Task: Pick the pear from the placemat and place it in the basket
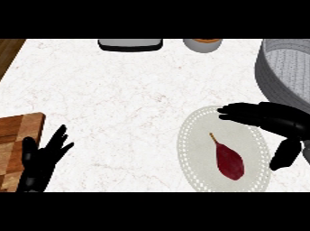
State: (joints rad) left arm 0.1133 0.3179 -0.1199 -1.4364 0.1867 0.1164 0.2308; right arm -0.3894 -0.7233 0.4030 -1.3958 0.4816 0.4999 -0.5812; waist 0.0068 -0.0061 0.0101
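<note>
White marble counter point(118, 99), seen from above; pear point(229, 160) lies flat on the placemat point(198, 149), lower middle of the oval, nothing touching it.

Step, as I read it: the reach, pre-grasp; pick not yet made. Right hand point(284, 122) hangs over the placemat's upper right rim, fingers stretched toward view left, thumb hanging down apart from them; spread, holding nothing; pear sits just below and left of that gap, clear of both.

Next move calls for: hand down and toward the near edge so fingers and thumb bracket the fat end; then close, lift, carry up-right to the basket point(284, 76).

Pear look: dark red, teardrop, slim neck pointing up-left with a thin tan stem; wide end toward the near edge; smooth skin; lying low, so I'd guess it can roll or slide on the mat when pinched; best taken across the widest part.

Outward: basket is grey with tall walls, just beyond the hand at upper right, partly cut by the frame; short carry. Left hand point(41, 158) rests open at lower left by the wooden board point(5, 144). Dark tray point(129, 44) and an orange-topped cup point(203, 44) sit at the far edge, well apart.
</note>
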